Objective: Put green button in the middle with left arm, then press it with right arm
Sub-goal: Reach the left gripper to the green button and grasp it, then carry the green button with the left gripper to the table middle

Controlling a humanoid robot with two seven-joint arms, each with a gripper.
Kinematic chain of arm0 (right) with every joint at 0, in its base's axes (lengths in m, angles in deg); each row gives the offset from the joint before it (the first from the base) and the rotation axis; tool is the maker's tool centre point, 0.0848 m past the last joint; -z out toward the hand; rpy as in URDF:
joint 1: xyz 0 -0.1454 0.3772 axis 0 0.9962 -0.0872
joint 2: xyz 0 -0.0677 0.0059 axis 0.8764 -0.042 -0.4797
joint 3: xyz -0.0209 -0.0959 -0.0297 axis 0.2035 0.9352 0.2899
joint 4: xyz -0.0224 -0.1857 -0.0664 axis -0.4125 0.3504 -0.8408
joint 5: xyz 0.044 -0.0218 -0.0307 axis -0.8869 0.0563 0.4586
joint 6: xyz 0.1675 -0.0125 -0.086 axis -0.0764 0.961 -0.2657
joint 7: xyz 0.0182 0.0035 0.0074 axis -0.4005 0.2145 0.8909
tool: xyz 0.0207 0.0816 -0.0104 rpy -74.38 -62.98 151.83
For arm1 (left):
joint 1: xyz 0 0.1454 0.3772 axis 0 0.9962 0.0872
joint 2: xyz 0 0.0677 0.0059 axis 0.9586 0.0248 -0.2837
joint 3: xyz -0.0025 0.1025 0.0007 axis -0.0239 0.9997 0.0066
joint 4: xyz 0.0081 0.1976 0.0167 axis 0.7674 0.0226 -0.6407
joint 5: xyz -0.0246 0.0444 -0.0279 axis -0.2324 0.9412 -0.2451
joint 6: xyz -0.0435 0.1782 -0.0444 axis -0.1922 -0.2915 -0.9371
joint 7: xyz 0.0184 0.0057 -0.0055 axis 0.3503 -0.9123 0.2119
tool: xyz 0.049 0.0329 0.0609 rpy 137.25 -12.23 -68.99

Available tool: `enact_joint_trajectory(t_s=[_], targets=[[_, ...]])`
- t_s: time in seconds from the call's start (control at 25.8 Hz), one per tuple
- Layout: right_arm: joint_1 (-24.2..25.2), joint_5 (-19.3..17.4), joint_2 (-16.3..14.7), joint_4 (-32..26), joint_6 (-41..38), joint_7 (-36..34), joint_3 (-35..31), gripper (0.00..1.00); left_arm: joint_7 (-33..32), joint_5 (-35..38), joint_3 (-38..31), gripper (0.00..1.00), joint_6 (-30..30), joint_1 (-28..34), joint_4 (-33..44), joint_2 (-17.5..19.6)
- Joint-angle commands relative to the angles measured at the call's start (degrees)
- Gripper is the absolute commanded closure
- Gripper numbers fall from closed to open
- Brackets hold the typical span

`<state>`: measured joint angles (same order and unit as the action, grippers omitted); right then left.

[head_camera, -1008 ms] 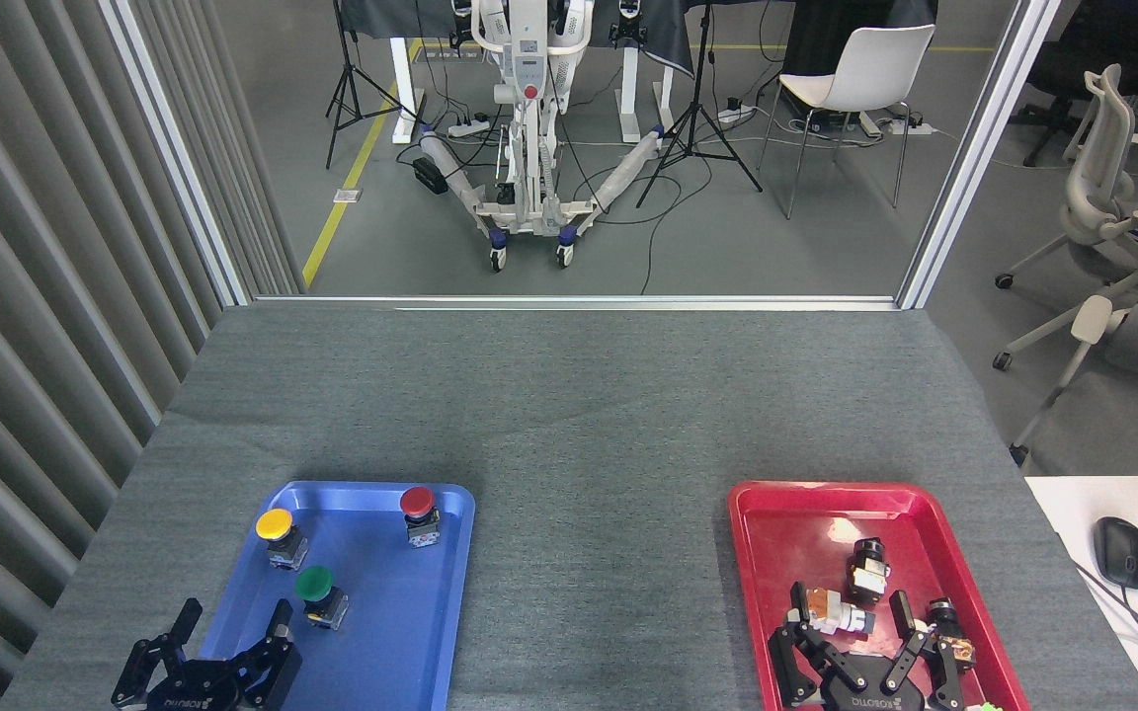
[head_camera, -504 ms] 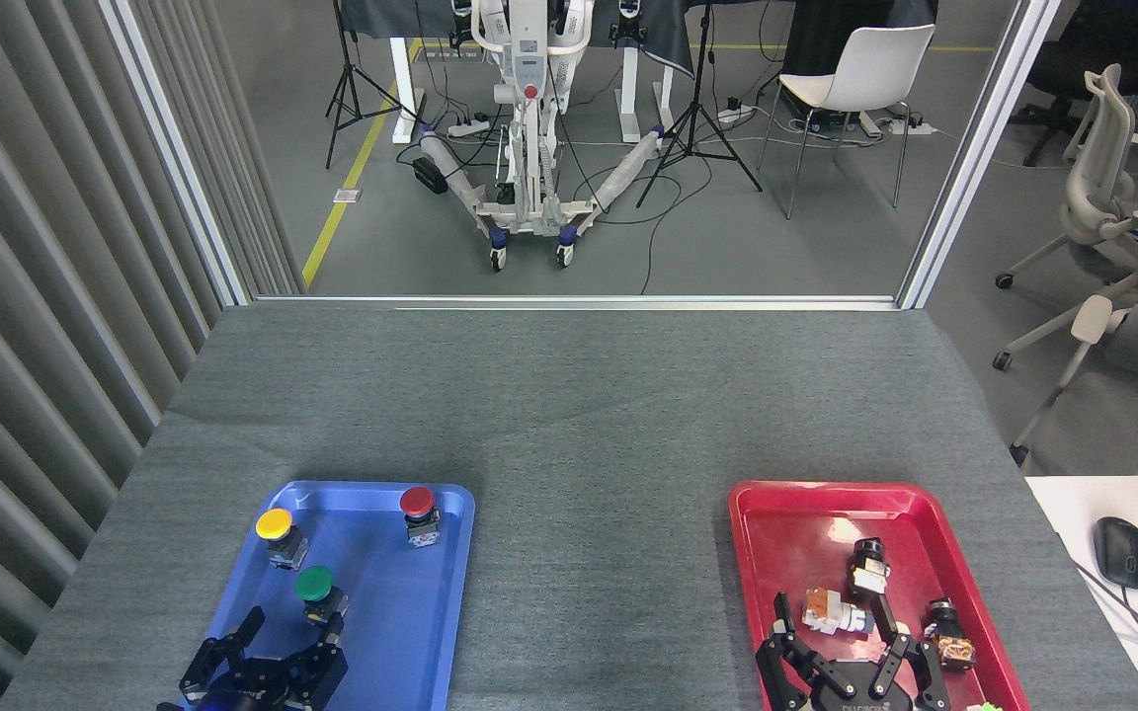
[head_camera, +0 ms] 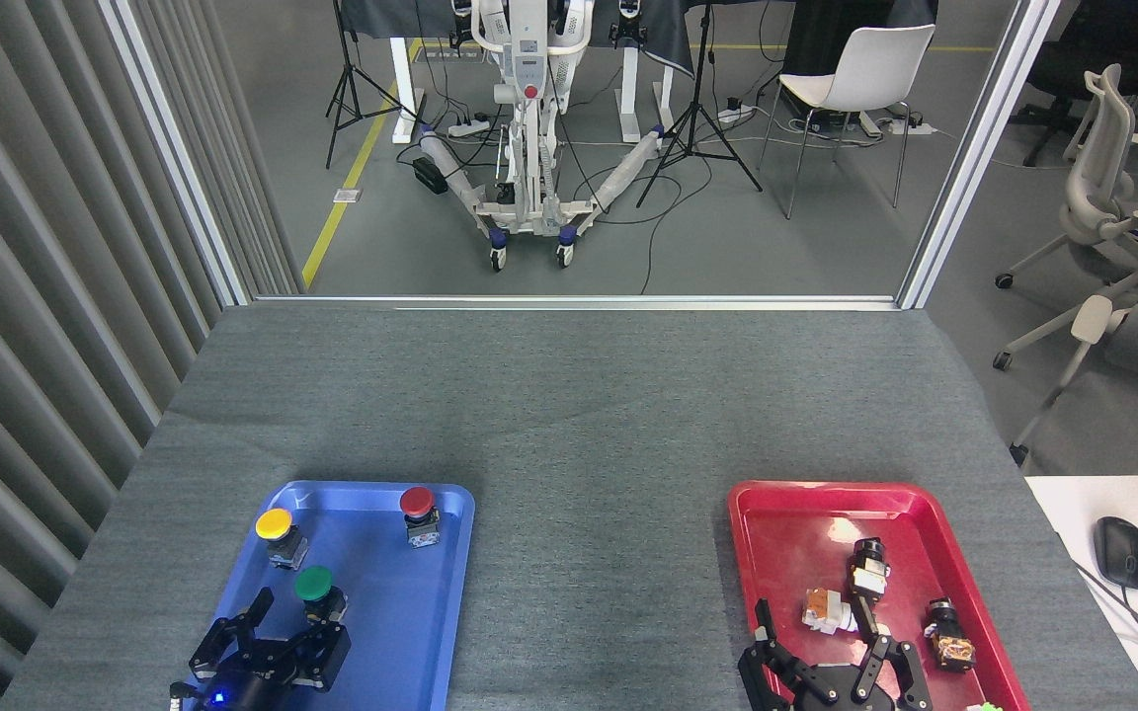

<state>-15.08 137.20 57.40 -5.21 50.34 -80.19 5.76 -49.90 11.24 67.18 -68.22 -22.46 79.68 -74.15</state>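
Bright, even overhead light, sharp focus throughout, no motion blur. Soft short shadows under the buttons in the blue tray (head_camera: 450, 553). Glare patch on the red tray (head_camera: 776, 533) near its far end. Slight wide-angle bending at the edges, probably lens distortion.

Green button (head_camera: 314, 585), yellow button (head_camera: 274, 524), red button (head_camera: 417, 502) on blue tray (head_camera: 401, 632).

The table cover (head_camera: 569, 415) looked like matt, rough grey felt; the blue tray (head_camera: 411, 632) and red tray (head_camera: 786, 533) beside it were glossy, smooth plastic.
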Motion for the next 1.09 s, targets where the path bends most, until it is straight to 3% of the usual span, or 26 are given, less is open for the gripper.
enact_joint_trajectory(t_s=[0.0,0.04,0.23,0.35,0.5,0.66,0.85,1.05], targets=[[0.1,1.3,2.2,-0.4,0.5,2.4,0.7,0.0,0.2,0.0,0.6,0.62,0.1,-0.2,-0.4,0.1],[0.0,1.3,2.0,-0.3,0.3,2.9,0.6,0.0,0.2,0.1,0.7,0.73,0.3,-0.2,-0.9,0.4],[0.0,1.4,2.3,-0.2,0.2,3.1,0.3,0.0,0.3,0.1,0.7,1.0,4.9,-0.2,-1.7,0.7],[0.0,1.4,2.2,-0.2,0.5,3.1,0.2,0.0,0.4,0.2,0.6,1.0,7.4,-0.2,-0.6,0.7],[-0.3,1.4,1.7,-0.2,-0.2,2.5,0.1,0.0,0.3,0.1,1.3,1.0,9.3,-0.2,6.8,-0.6],[-1.8,1.6,0.8,0.5,-0.2,2.5,-1.7,0.0,0.1,1.7,13.0,1.0,8.6,-6.1,8.5,-6.1],[-1.8,1.6,1.2,1.0,0.0,2.5,-1.8,0.01,-0.9,14.3,20.2,1.0,7.7,-14.1,-4.2,-14.1],[-1.8,3.0,1.5,1.1,0.3,2.5,-1.8,0.01,0.1,15.1,23.7,1.0,7.2,-19.8,-17.9,-18.1]])
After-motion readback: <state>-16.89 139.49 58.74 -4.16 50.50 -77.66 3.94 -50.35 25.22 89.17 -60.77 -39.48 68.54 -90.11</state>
